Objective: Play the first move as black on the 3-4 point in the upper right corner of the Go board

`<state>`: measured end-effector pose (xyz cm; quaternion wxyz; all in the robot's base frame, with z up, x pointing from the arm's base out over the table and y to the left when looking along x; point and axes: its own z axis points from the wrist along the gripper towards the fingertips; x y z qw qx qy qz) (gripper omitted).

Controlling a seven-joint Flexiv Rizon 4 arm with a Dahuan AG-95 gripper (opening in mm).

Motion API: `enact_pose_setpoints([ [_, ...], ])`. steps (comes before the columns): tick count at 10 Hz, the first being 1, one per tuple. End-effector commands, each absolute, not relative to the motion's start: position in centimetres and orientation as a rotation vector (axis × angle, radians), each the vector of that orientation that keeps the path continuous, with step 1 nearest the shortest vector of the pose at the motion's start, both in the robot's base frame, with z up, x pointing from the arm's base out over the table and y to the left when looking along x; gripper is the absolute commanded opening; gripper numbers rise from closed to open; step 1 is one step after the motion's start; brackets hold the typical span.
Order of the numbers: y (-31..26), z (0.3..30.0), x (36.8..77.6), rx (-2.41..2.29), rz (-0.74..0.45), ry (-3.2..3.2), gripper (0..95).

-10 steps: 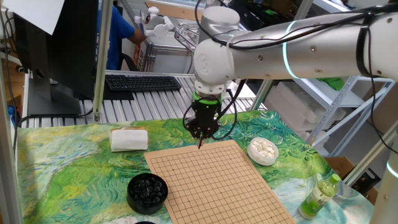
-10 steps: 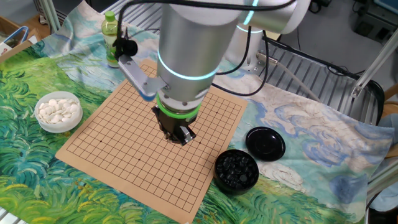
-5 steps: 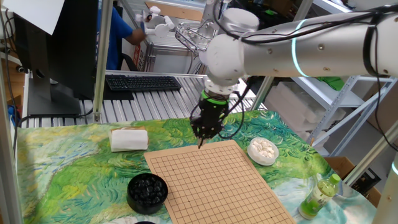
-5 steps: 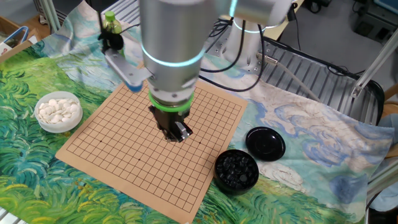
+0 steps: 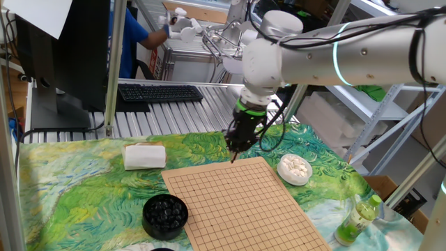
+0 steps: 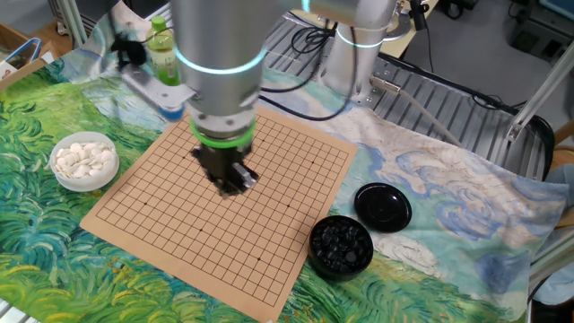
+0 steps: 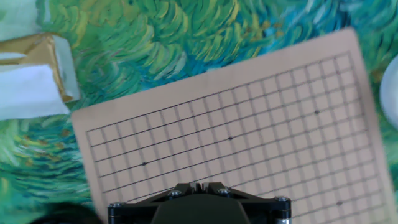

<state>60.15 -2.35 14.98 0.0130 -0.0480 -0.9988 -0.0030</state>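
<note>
The tan Go board lies on the green patterned cloth, and every crossing that shows is bare, the 3-4 point among them. My gripper hangs above the board's far edge in one fixed view, with its fingers pressed together. I can make out no black stone between the fingertips. Black stones fill a black bowl beside the board.
A white bowl of white stones sits at the board's other side. A black lid lies by the black bowl. A green bottle stands past one corner, and a white box lies on the cloth.
The arm has swung the shut gripper across the board, rightward in one fixed view and leftward in the other. Nothing on the table has moved.
</note>
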Motion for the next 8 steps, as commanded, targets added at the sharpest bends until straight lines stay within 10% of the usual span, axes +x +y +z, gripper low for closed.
enact_pose_setpoints([
  [1,-5.1,14.5,60.4,-0.071,-0.064,-3.111,0.0],
  [8,-10.7,13.0,59.8,0.014,-0.212,-3.098,0.0],
])
